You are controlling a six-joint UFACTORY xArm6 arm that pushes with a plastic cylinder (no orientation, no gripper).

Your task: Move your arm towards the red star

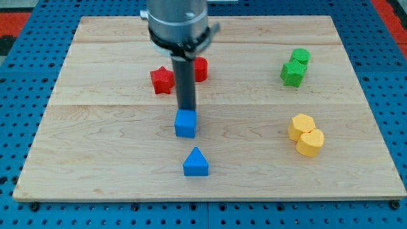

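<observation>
The red star [162,80] lies on the wooden board [95,140], left of centre in the upper half. My tip [187,111] is at the lower end of the dark rod, just above the blue cube [185,124] and touching or nearly touching its top edge. The tip is to the right of and below the red star. A second red block [201,69] sits right of the rod, partly hidden by it. A blue triangular block [195,163] lies below the blue cube.
Two green blocks [295,67] sit together at the upper right. Two yellow blocks [306,135] sit together at the right. A blue pegboard surface [19,95] surrounds the board.
</observation>
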